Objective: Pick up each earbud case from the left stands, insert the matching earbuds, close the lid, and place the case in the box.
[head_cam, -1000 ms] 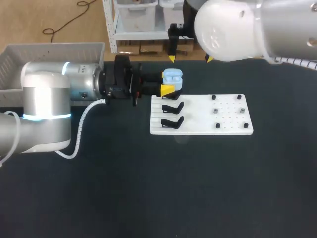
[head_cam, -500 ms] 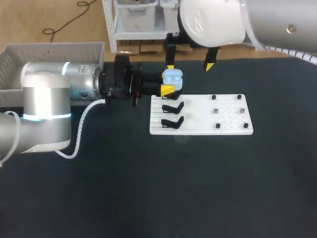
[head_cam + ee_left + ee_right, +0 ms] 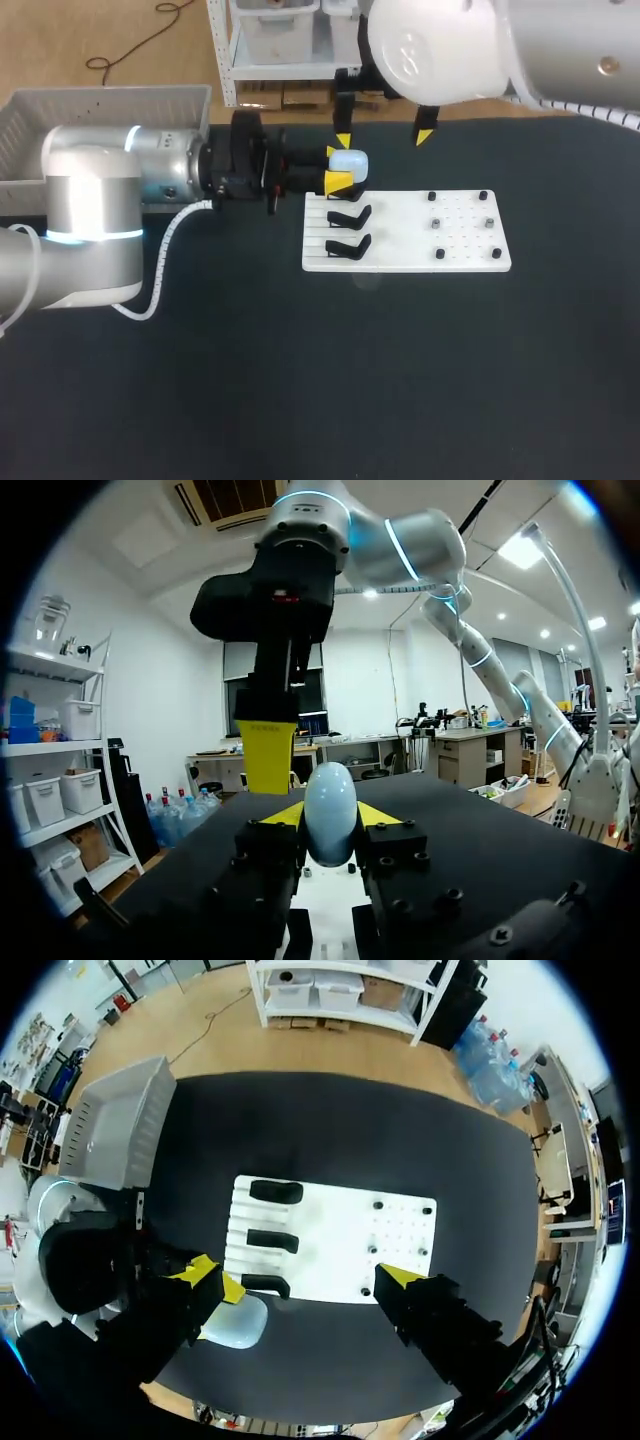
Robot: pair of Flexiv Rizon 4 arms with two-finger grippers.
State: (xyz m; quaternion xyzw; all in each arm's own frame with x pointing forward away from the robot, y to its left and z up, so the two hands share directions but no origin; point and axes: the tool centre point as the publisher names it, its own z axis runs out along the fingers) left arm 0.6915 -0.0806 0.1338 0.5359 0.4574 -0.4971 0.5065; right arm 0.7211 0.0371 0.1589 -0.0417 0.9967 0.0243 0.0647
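Right now the left end effector (image 3: pixel 330 818) is clamped on the pale blue earbud case (image 3: pixel 348 162), with one yellow-tipped finger on each side, and the case's lid is down. From the head camera, the left arm comes in level from 9 o'clock. It holds the case at the 11 o'clock corner of the white board (image 3: pixel 405 255), just beside the outermost of the three black stands (image 3: pixel 272 1241). The other two stands sit bare along the board's 9 o'clock edge. I cannot tell whether the case touches that third stand or hangs just clear of it.

The right end effector (image 3: pixel 384 138) hangs at 12 o'clock of the board, fingers spread wide with nothing between them. One of its yellow tips is close to the case on its 12 o'clock side, apart from it. From the left wrist camera that same tip hangs down just to the left of the case. Small dark pegs (image 3: pixel 437 224) dot the board's 3 o'clock half. The grey box (image 3: pixel 100 110) lies at 10 o'clock from the board, well apart from the case, beside the dark surface (image 3: pixel 400 380).
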